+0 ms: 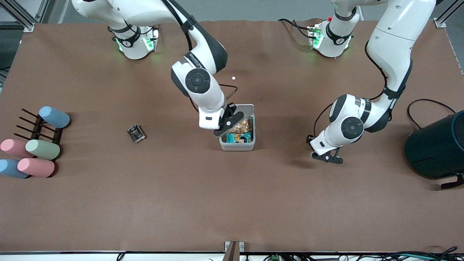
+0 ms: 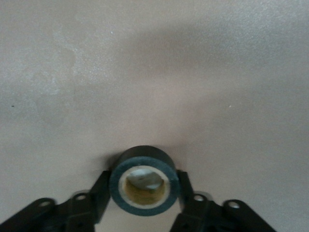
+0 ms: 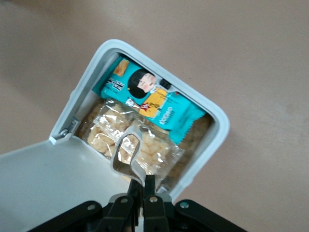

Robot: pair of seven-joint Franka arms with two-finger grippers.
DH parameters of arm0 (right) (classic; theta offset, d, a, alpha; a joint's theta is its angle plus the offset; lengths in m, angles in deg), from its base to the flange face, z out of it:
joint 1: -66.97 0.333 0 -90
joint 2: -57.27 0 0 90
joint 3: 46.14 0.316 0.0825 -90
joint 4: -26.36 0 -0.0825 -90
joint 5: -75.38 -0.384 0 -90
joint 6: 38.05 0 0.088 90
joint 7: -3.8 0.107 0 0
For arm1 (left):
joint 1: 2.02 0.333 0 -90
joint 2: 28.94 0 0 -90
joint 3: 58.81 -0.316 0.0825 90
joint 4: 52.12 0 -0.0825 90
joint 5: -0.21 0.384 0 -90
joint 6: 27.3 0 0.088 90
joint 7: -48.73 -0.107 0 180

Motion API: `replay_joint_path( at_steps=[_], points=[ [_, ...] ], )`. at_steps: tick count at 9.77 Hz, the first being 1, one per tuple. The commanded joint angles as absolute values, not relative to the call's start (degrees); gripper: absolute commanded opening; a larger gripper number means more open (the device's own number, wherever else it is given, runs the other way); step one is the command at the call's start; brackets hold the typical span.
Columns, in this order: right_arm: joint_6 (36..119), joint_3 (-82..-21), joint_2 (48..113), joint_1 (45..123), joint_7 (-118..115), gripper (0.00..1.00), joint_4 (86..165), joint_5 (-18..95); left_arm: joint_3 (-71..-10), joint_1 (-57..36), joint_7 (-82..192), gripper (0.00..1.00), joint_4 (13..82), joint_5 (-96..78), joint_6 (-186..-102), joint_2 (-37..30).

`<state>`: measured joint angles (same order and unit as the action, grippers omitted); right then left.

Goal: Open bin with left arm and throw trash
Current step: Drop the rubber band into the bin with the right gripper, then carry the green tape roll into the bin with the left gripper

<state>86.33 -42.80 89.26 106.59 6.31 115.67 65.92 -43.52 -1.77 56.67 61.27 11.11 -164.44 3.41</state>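
The white bin (image 1: 237,146) stands mid-table with its lid (image 3: 48,188) swung open; a teal packet (image 3: 159,104) and a clear snack bag lie inside. My right gripper (image 1: 226,127) hangs over the bin's opening, shut on the white twisted loop (image 3: 137,170), as the right wrist view (image 3: 145,181) shows. My left gripper (image 1: 328,156) is low over the table toward the left arm's end, closing on the black round roll (image 2: 145,154) with a beige centre, as the left wrist view (image 2: 144,186) shows. The black rectangular packet (image 1: 136,133) lies on the table toward the right arm's end.
A large dark teal cylinder (image 1: 438,145) stands at the left arm's end. A dark rack (image 1: 40,128) with several pastel cylinders sits at the right arm's end. A tiny white dot (image 1: 233,78) lies farther from the front camera than the bin.
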Motion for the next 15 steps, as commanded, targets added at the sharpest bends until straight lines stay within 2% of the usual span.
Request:
replay_joint_path(
  at_steps=[1, 2, 3, 4, 5, 6, 9, 12, 14, 15],
  points=[
    [86.2, -43.2, 90.6, 107.0, 7.1, 0.03, 113.7, 65.3, -43.3, -2.1, 56.6, 0.00, 61.3, 12.3, -164.7, 2.8],
    [86.4, -43.2, 90.7, 107.0, 7.1, 0.07, 113.5, 65.3, -43.0, -2.5, 57.2, 0.00, 61.0, 12.3, -163.8, 2.0],
    [86.3, -43.2, 90.8, 107.0, 7.1, 0.26, 113.3, 65.3, -42.6, -2.8, 57.6, 0.00, 59.7, 12.3, -160.6, 1.0],
    [86.3, -43.2, 90.7, 106.8, 7.2, 0.65, 113.1, 65.2, -41.9, -3.3, 57.8, 0.00, 56.7, 12.3, -155.3, 0.5],
    [86.2, -43.2, 90.7, 106.4, 7.3, 0.76, 113.0, 65.1, -41.0, -3.6, 57.9, 0.00, 53.8, 11.9, -150.1, 0.1],
    [86.2, -43.2, 90.7, 106.3, 7.3, 0.82, 113.0, 65.1, -39.5, -3.8, 58.5, 0.00, 50.5, 11.5, -145.5, 0.1],
    [85.0, -43.6, 90.0, 104.2, 5.7, 0.82, 113.6, 65.4, -34.7, -5.7, 68.6, 0.00, 43.5, 11.4, -135.9, 0.3],
    [78.0, -45.5, 87.4, 102.7, -2.2, 0.82, 115.6, 67.7, -27.7, -7.6, 79.8, 0.00, 40.6, 8.5, -134.4, 1.2],
    [78.1, -45.7, 83.7, 100.6, -4.3, 0.82, 121.6, 69.6, -27.5, -13.5, 89.2, 0.00, 34.9, 6.6, -134.4, 5.1],
    [78.4, -45.7, 82.3, 100.0, -4.4, 0.82, 124.4, 70.6, -27.5, -15.5, 92.8, 0.00, 34.3, 6.5, -134.4, 6.1]
  ],
)
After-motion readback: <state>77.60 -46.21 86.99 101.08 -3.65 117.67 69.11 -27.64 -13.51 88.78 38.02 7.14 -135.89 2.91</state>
